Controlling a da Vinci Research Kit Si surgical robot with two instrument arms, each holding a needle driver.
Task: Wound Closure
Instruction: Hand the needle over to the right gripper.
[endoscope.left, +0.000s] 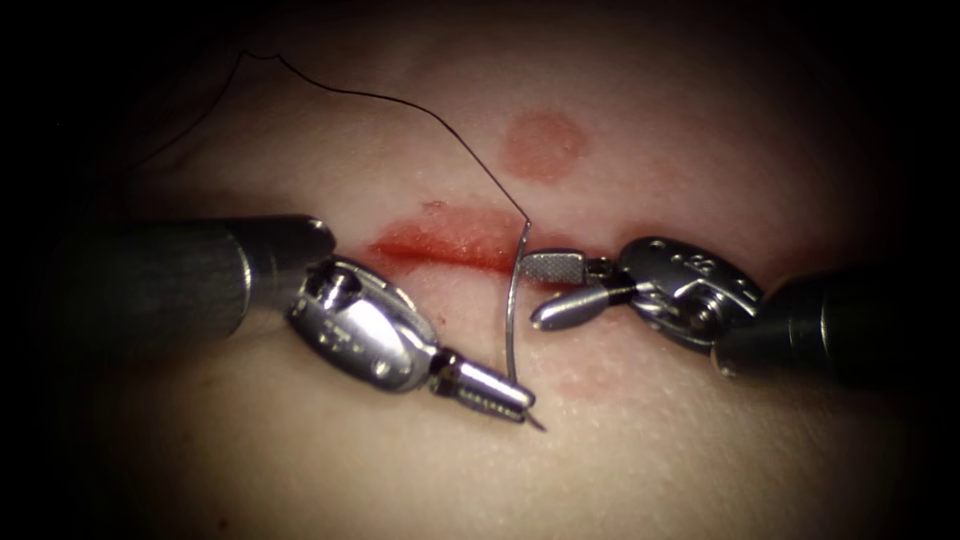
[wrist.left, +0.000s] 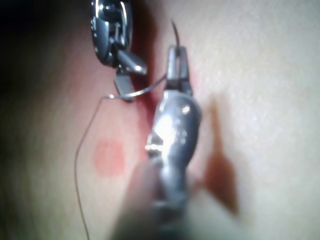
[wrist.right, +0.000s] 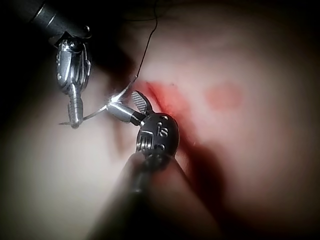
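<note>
Nearest the endoscope, left tool (endoscope.left: 500, 395) comes in from the left, fingers closed on the needle (endoscope.left: 513, 305) close to its pointed end; the tip pokes out just past the fingers, low and right of them, and whether it touches the tissue (endoscope.left: 300, 470) is hard to tell. Needle body arcs up from that grip across the cut (endoscope.left: 450, 245), free of the tissue as far as can be seen. Right tool (endoscope.left: 548, 288) enters from the right, fingers spread open just right of the upper part of the needle, holding nothing; one finger lies just beside the needle shaft, contact unclear. Thread (endoscope.left: 400, 100) leaves the needle's top end at the cut and runs up and left over the far tissue, fading into the dark at the upper left, end cut off from sight. Red fluid (endoscope.left: 430, 240) lines the cut's left stretch; a round reddish mark (endoscope.left: 542, 145) sits beyond it. Right wrist view: right tool (wrist.right: 131, 106) open beside the needle (wrist.right: 102, 107), left tool (wrist.right: 75, 117) clamped on it. Both shafts vanish into shadow at the picture edges; bare tissue lies open in front of and behind the cut.
</note>
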